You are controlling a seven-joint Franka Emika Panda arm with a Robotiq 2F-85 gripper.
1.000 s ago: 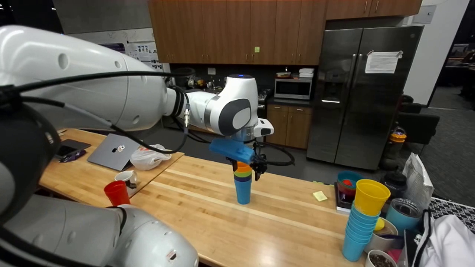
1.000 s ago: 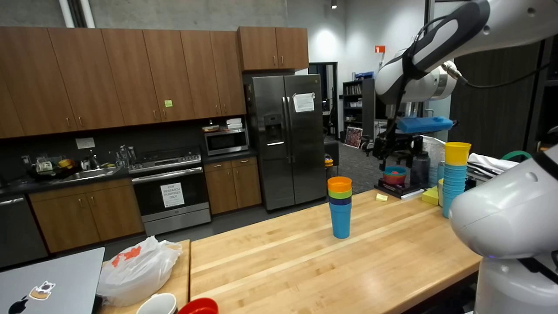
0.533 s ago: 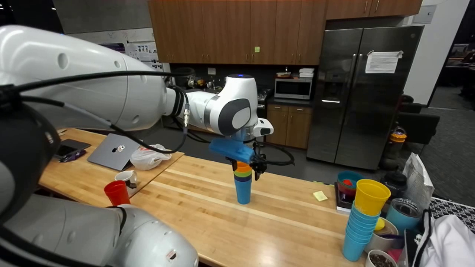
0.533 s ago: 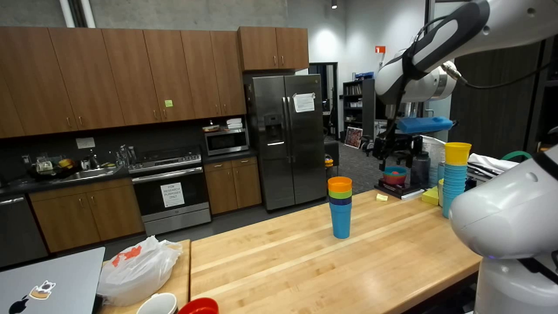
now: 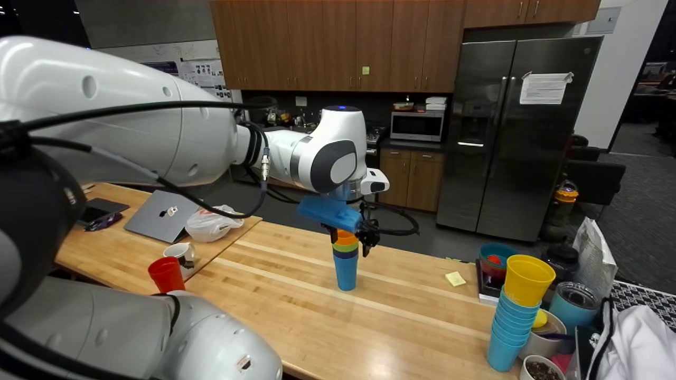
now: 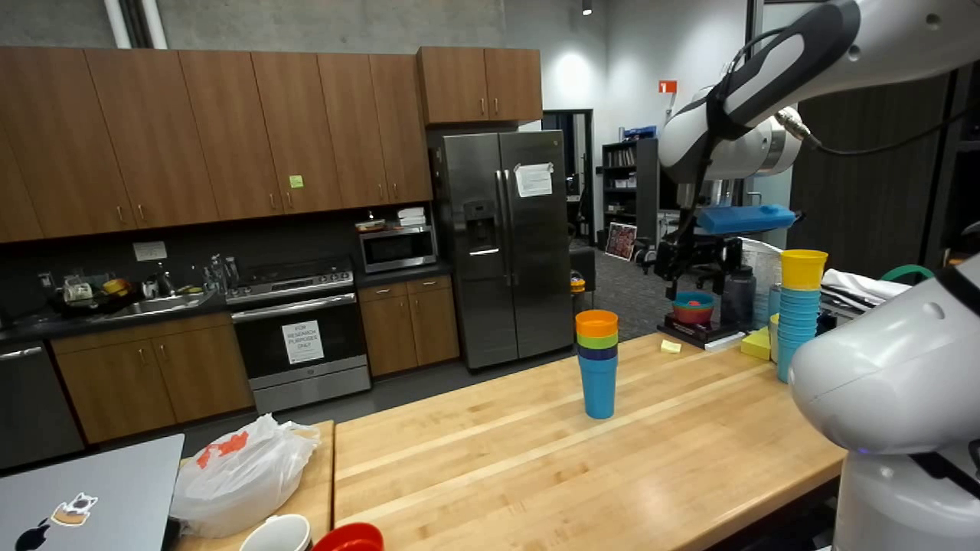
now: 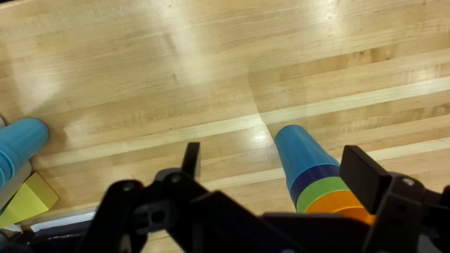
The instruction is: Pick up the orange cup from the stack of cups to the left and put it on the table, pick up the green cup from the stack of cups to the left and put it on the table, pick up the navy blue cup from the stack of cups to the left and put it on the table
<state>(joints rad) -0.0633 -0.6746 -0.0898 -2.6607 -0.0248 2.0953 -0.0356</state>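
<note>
The cup stack stands upright on the wooden table (image 6: 498, 467). It shows an orange cup (image 6: 596, 323) on top, then a green cup (image 6: 597, 340), a navy blue cup (image 6: 597, 353) and a blue cup (image 6: 599, 389) at the bottom. My gripper (image 7: 273, 153) is open and holds nothing. In the wrist view the stack lies between the fingers, nearer the right-hand one, which covers part of the orange cup (image 7: 330, 202). In an exterior view the gripper (image 6: 698, 279) is higher than the stack and off to its right, apart from it. In an exterior view the gripper (image 5: 350, 244) overlaps the stack's top.
A stack of light blue cups (image 5: 513, 322) with a yellow cup (image 5: 529, 277) on top stands near bowls (image 5: 496, 258) and other clutter. A sticky note (image 5: 455, 278) lies on the table. A red cup (image 5: 167, 274), mug (image 5: 182, 254), plastic bag (image 5: 211, 224) and laptop (image 5: 161, 215) are opposite.
</note>
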